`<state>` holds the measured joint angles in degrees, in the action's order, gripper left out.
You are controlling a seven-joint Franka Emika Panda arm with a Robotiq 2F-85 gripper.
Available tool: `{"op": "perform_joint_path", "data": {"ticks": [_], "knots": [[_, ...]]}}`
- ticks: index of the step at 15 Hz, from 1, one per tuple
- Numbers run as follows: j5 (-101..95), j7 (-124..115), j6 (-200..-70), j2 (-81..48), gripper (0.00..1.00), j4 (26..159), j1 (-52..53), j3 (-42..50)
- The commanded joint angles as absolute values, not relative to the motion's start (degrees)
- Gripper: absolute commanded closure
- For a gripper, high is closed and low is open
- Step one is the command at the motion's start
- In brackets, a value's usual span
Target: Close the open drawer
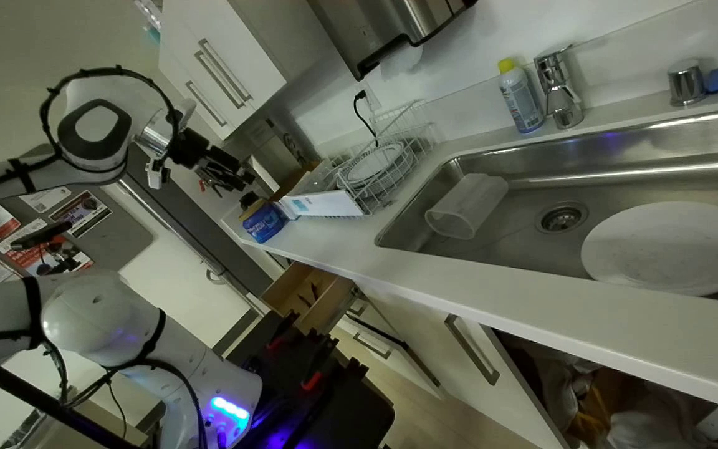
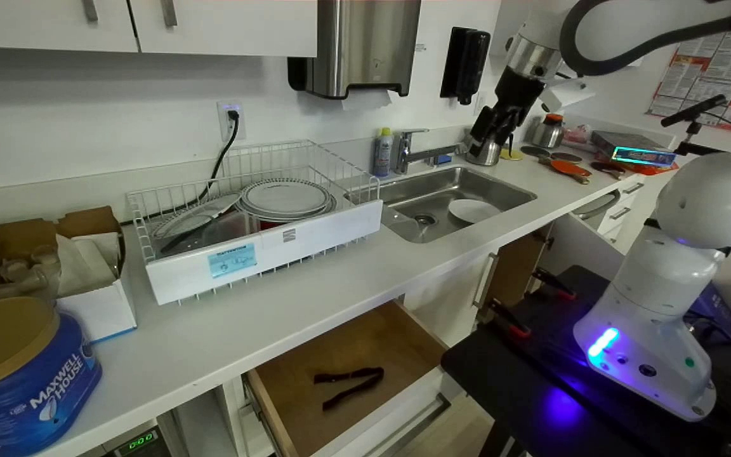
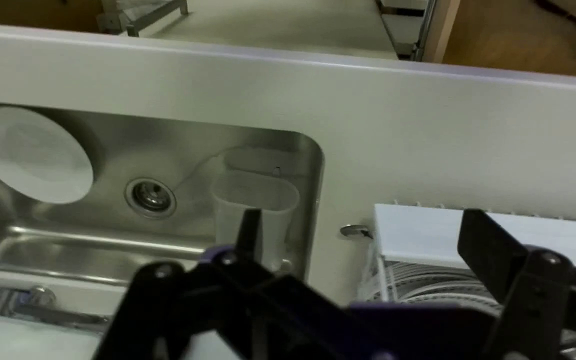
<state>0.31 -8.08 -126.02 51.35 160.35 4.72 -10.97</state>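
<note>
One drawer is yours to close: in an exterior view it stands pulled out on the near side, below the counter and left of the black stand. Your pincer is spread wide, holds nothing, and hangs high, well apart from it. Trouble would likely start on the way down: a straight drop could catch the dish rack or the counter's near lip. At that spread, the pincer may also hook the drawer's rim, so you'd do well to narrow it. Push at one end and the drawer could twist and bind; the stand's corner, near its right end, may crowd your reach.

Now your count: one folded dark strip lying in the drawer, one cupboard door swung open farther right, two clamps on the stand, one coffee tub, one spray bottle, one tap. Your sink has one plate and one clear plastic tub. In the rack you can see a pile of plates, too overlapped to count surely.
</note>
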Motion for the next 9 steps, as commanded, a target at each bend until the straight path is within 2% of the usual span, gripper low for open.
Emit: {"op": "perform_joint_path", "data": {"ticks": [1, 8, 9], "knots": [[1.16, -8.42, -123.32, 52.0, 0.0, 160.01, 13.05, -17.41], [6.32, -6.57, -124.72, 43.54, 0.0, 158.39, 30.44, -27.6], [4.47, -8.55, -124.37, 46.98, 0.0, 159.55, 28.1, -26.68]]}}
